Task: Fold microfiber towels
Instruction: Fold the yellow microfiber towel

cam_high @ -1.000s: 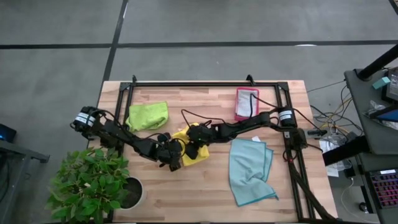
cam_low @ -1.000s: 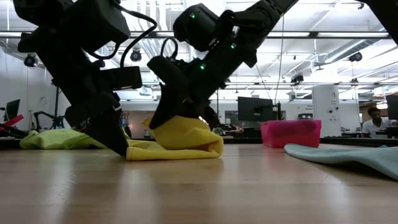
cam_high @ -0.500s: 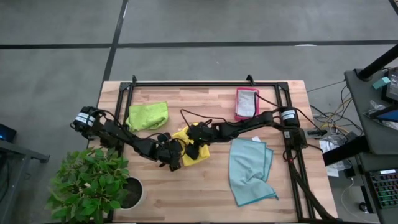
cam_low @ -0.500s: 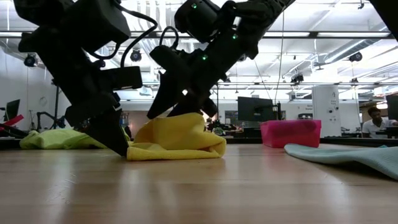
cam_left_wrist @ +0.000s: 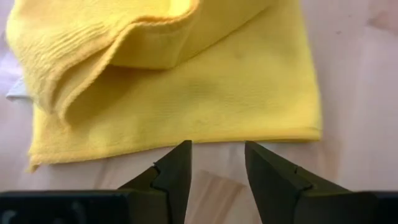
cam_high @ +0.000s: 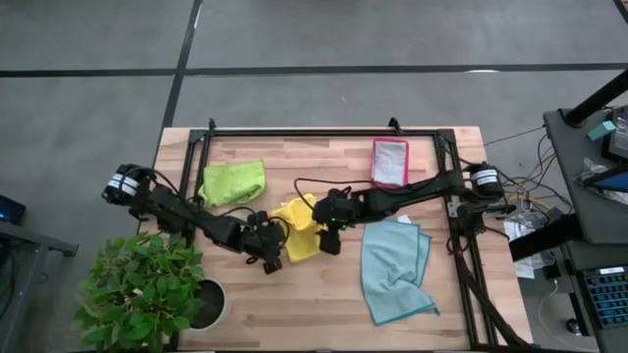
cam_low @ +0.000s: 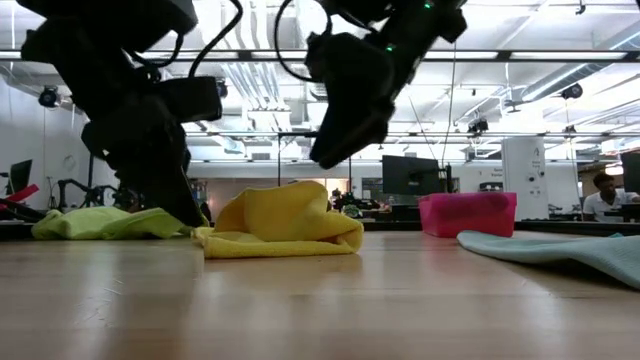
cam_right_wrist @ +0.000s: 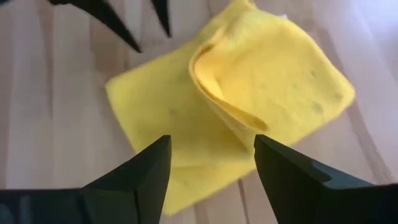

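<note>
My right gripper [cam_right_wrist: 211, 168] hangs released above the yellow towel [cam_right_wrist: 249, 106], whose raised fold the low view shows; my left gripper [cam_left_wrist: 217, 165] is spread and empty.

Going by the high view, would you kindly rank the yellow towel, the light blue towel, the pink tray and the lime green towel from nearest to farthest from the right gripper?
From the right gripper, open above the table's middle:
1. Yellow towel, right beside it, toward the left arm.
2. Light blue towel, on the right-arm side, toward the front.
3. Pink tray, at the back edge.
4. Lime green towel, back left.
</note>
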Available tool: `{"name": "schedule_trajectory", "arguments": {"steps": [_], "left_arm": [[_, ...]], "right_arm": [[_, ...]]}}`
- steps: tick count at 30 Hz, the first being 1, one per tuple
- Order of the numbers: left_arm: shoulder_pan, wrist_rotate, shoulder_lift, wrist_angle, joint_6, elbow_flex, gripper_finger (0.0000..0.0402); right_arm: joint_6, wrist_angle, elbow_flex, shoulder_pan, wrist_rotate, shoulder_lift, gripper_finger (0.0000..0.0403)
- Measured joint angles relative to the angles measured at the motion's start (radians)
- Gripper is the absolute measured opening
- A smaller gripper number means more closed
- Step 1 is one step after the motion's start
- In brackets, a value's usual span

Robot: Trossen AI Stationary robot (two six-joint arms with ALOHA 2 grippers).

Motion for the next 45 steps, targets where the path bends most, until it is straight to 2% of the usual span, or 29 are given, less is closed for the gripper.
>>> {"name": "schedule_trajectory", "arguments": {"steps": [6,14,19,24,41,45], "left_arm": [[-0.027,-0.001,0.006,0.083,-0.027,0.003,0.0134],[-0.068,-0.01,0.039,0.146,-0.079,0.005,0.0134],[-0.071,-0.013,0.063,0.156,-0.118,0.006,0.0134],[-0.073,-0.013,0.074,0.158,-0.158,0.007,0.0134],[-0.076,-0.019,0.095,0.157,-0.154,0.009,0.0134],[-0.076,-0.02,0.095,0.161,-0.155,0.009,0.0134]], "right_arm": [[0.0,0.099,-0.113,-0.002,0.047,-0.028,0.0219],[0.03,0.534,-0.303,-0.003,0.053,-0.027,0.0219],[0.074,0.692,-0.38,-0.013,0.089,-0.027,0.0219],[0.079,0.752,-0.416,-0.013,0.151,-0.027,0.0219],[0.074,0.796,-0.434,-0.011,0.161,-0.027,0.0219],[0.062,0.793,-0.434,-0.011,0.16,-0.027,0.02]]}}
